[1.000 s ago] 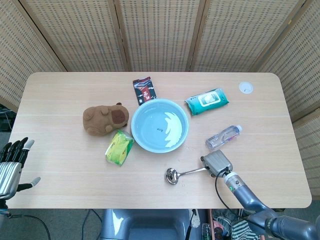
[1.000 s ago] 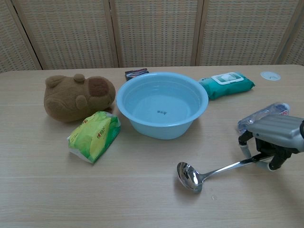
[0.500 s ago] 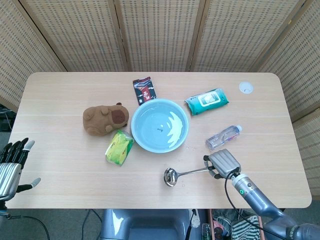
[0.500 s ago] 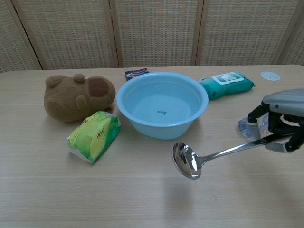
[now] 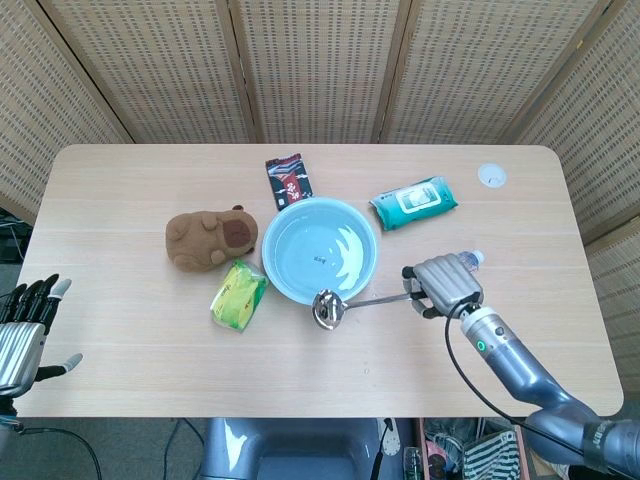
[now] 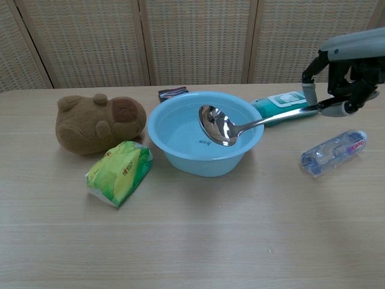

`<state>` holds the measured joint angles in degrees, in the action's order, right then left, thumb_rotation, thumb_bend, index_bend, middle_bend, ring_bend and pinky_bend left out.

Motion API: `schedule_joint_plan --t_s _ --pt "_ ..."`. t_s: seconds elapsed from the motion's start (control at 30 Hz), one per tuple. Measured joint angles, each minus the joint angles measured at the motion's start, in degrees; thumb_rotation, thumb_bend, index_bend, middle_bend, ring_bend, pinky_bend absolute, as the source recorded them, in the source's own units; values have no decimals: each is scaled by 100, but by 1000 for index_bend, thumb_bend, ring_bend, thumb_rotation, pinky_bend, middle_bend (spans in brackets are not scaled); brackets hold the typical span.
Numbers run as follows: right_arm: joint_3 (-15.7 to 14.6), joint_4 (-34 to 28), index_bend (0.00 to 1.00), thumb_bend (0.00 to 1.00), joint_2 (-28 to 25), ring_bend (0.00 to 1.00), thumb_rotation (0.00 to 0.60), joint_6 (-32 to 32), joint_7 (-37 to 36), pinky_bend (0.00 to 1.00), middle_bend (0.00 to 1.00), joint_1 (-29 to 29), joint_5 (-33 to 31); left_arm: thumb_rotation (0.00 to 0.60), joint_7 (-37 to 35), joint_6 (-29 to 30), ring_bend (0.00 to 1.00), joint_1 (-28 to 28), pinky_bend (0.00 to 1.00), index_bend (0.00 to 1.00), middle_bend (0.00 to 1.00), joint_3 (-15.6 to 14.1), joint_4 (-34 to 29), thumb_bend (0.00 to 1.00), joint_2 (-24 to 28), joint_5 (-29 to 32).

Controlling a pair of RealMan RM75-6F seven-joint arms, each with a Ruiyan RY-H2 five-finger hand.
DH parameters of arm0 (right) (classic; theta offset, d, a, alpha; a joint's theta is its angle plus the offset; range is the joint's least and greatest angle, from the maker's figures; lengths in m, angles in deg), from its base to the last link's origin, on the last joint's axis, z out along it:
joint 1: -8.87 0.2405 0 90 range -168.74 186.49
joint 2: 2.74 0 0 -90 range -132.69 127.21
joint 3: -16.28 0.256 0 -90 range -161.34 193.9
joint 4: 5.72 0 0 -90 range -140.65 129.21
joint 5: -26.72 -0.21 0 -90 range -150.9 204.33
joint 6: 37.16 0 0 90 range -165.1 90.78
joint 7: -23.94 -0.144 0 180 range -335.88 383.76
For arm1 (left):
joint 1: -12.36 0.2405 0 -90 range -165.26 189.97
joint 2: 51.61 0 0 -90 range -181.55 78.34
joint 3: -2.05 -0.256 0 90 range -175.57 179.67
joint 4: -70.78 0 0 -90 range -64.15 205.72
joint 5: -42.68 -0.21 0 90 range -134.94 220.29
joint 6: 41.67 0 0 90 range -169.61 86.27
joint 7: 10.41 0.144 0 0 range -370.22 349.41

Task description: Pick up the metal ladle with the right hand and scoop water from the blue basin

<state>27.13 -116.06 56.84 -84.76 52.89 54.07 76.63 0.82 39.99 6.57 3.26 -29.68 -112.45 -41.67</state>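
My right hand grips the handle of the metal ladle and holds it up in the air. The ladle's bowl hangs over the near rim of the blue basin, which holds clear water. The basin stands at the middle of the table. My left hand hangs at the far left, over the table's edge, fingers spread and holding nothing.
A brown plush toy and a green snack bag lie left of the basin. A dark packet, a pack of wipes and a clear bottle lie behind and right of it.
The right hand has lifted the ladle off the table and carried it up and toward the basin; the ladle's bowl now hangs over the basin's near rim. The left hand has stayed still.
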Motion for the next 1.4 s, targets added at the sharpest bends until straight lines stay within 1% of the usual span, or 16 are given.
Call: schedule_joint_plan --t_s 0.17,0.27,0.33,0.37,0.53,0.6,0.63,0.8,0.93,1.13,1.23,1.4 --pt "45 324 694 665 252 754 600 -141 970 1000 967 921 -1643 600 30 -117 0 -64 0 0 0 29 22 0 -22 114" --pt "36 685 694 665 586 754 600 -335 1577 1000 967 1521 -2519 600 34 -177 0 -97 0 0 0 61 29 0 -25 206" --pt "6 1054 694 665 915 754 600 -495 1965 1000 967 1910 -2935 600 26 -220 0 -119 0 0 0 86 32 0 -20 284" --pt "-10 1228 694 666 1065 754 600 -560 2091 1000 967 2037 -3047 600 18 -240 0 -128 0 0 0 97 32 0 -15 321" --pt "-90 2287 694 665 1892 754 600 -826 2529 1000 967 2406 -3354 600 -60 -361 0 -186 0 0 0 154 43 0 26 492" --pt "-112 2669 697 666 2174 758 600 -886 2628 1000 968 2489 -3401 600 -95 -403 0 -211 0 0 0 158 54 0 35 500" --pt "-129 2966 698 666 2403 759 600 -932 2707 1000 968 2550 -3428 600 -108 -415 0 -221 0 0 0 156 61 0 39 496" --pt "-168 3710 706 666 2964 765 600 -1037 2910 1000 973 2677 -3429 600 -136 -492 0 -257 0 0 0 156 100 0 30 548" --pt "-240 4292 712 667 3377 780 600 -1092 2981 1000 982 2710 -3106 600 -120 -559 0 -284 0 0 0 137 97 0 24 590" --pt "-458 4895 714 668 3817 780 600 -1084 3030 1000 983 2642 -2372 600 -104 -596 0 -305 0 0 0 144 120 0 8 676" --pt "-569 5112 715 669 3957 780 600 -1074 3147 1000 983 2591 -2105 600 -104 -598 0 -313 0 0 0 146 122 0 6 690" --pt "-788 5266 718 672 4050 781 600 -1080 3378 1000 984 2519 -1706 600 -131 -595 0 -318 0 0 0 157 124 0 -3 724"
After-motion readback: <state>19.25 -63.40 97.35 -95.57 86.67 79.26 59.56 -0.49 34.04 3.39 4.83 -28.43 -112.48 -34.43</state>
